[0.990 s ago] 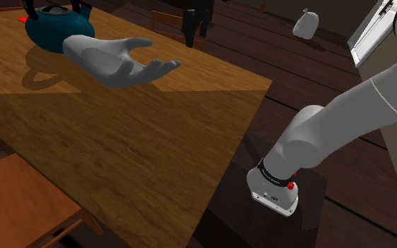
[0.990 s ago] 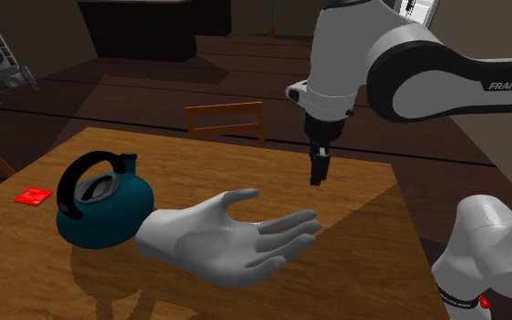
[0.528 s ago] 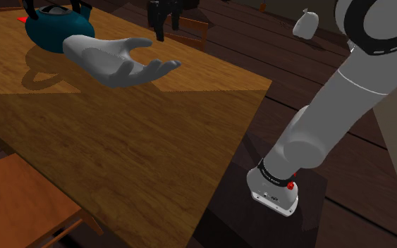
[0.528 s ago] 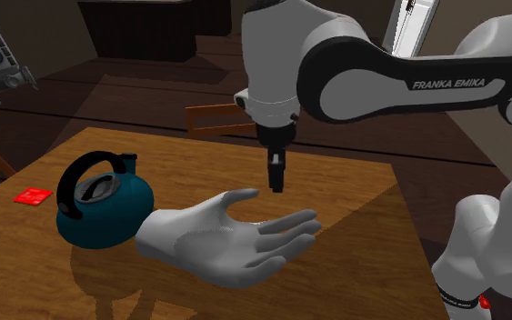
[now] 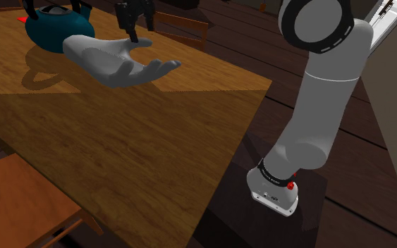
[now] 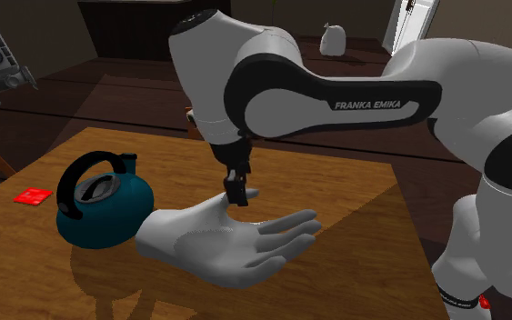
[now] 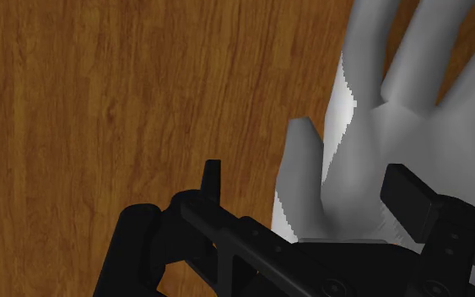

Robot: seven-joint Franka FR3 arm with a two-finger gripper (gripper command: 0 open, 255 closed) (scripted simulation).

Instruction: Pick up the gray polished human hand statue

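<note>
The gray polished hand statue [image 5: 119, 62] lies palm up on the wooden table [image 5: 119, 141], its wrist against a teal kettle [image 5: 52, 28]. My black gripper [image 5: 132, 35] hangs just over the statue's thumb side. From the second exterior view the gripper [image 6: 238, 196] points straight down at the thumb of the hand statue [image 6: 222, 241], next to the kettle [image 6: 104, 205]. In the wrist view the gripper [image 7: 309, 175] is open; its fingers [image 7: 213, 177] stand apart on either side of the thumb and palm edge of the hand statue [image 7: 370, 135], not clasping it.
A small red flat item [image 6: 34, 195] lies on the table beyond the kettle. A wooden chair [image 6: 226, 118] stands at the table's far side, and another chair seat [image 5: 20, 204] at the shoulder view's lower left. The arm's base [image 5: 274, 190] sits off the table's corner.
The arm has swung toward the shoulder view's left and come down, carrying the gripper from above the table near its far edge to just above the statue's thumb. The statue and kettle have not moved.
</note>
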